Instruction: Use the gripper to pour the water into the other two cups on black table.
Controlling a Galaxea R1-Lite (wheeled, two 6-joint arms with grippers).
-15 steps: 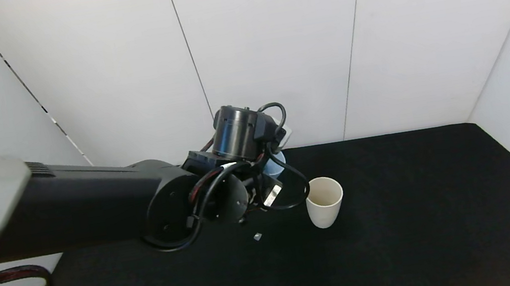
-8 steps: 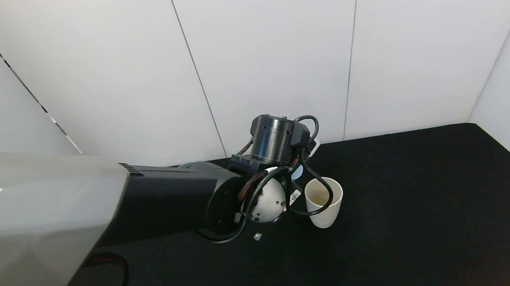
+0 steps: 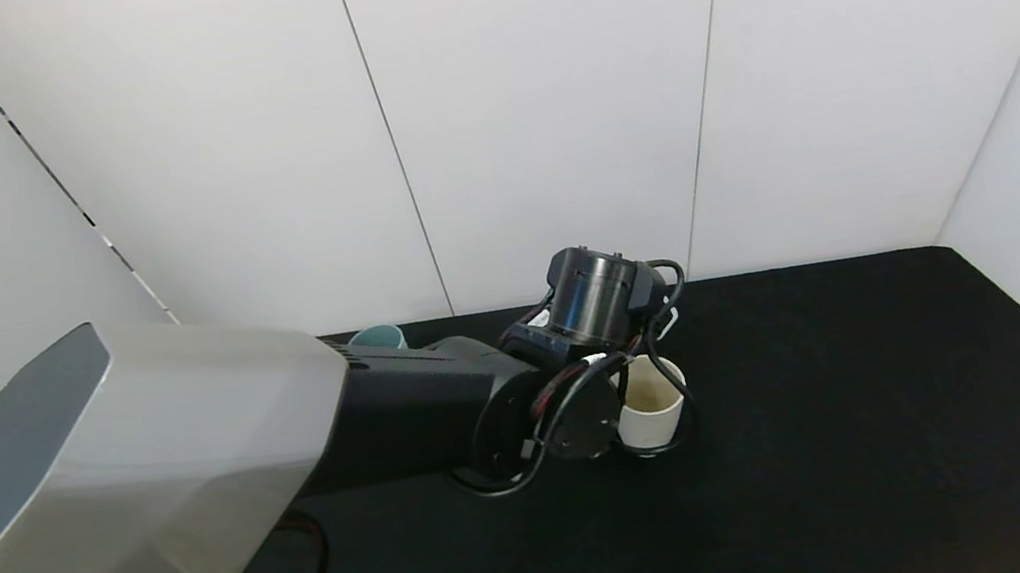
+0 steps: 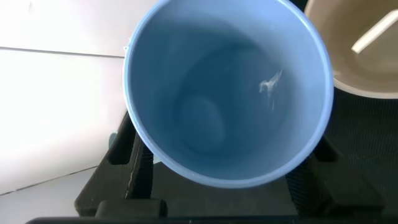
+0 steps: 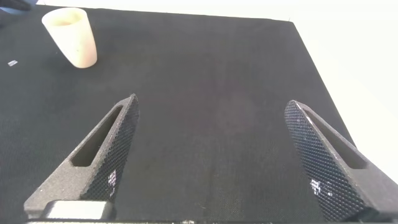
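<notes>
The light blue cup [image 4: 227,93] is held tilted by the left gripper [image 3: 626,350] right beside the cream-beige cup [image 3: 650,400], whose rim is seen just next to the blue rim in the left wrist view. Only a small glint of water [image 4: 270,84] is made out on the blue cup's inner wall. A spill onto the black table [image 3: 846,438] is judged the main risk: if the blue lip is not carried over the beige mouth before the tilt deepens, the stream would fall between the two cups. The beige cup could also be knocked by the wrist or its looping cable, which lies around it. The sage green cup [image 3: 376,338] stands well apart, behind the left arm.

The left jaws are closed on the blue cup's wall. The right gripper [image 5: 227,158], idle above bare table, is spread wide and holds nothing.
</notes>
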